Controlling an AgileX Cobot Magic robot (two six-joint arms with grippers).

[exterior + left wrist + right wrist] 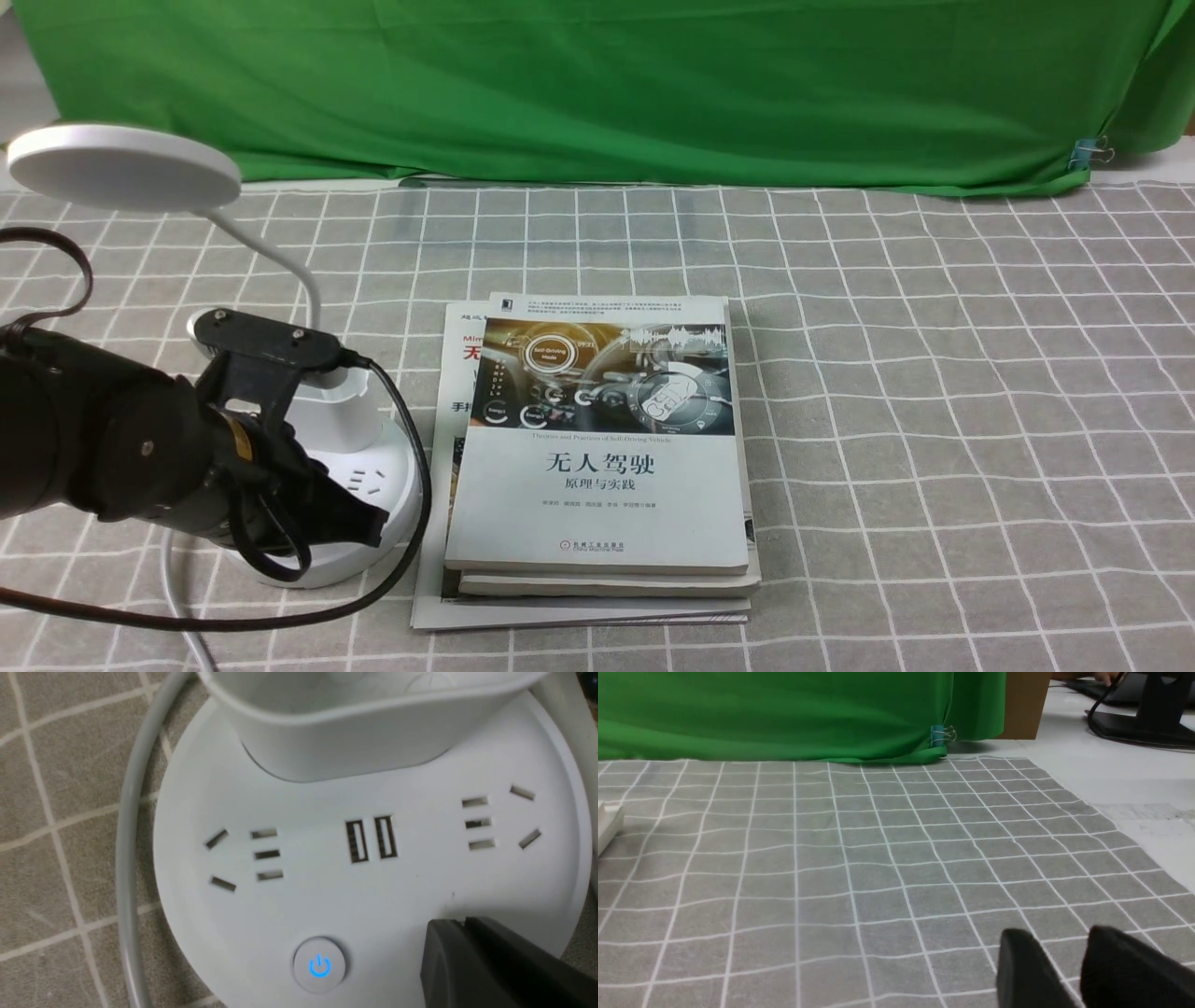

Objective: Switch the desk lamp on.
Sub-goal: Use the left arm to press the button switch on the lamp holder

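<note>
The white desk lamp stands at the left of the front view: a flat disc head (121, 168), a thin neck (301, 271), a cup holder (341, 411) and a round base (387, 481). The head looks unlit. In the left wrist view the base (373, 896) shows sockets, two USB ports and one round button (319, 965) with a blue glowing power sign. My left gripper (372, 525) is shut, its tips (460, 921) down on the base beside that button. A second button does not show. My right gripper (1057, 935) is open and empty, low over the cloth.
A stack of books (597, 448) lies right next to the lamp base. The lamp's white cable (128, 849) curves round the base. A grey checked cloth (934, 392) covers the table, with a green backdrop (597, 84) behind.
</note>
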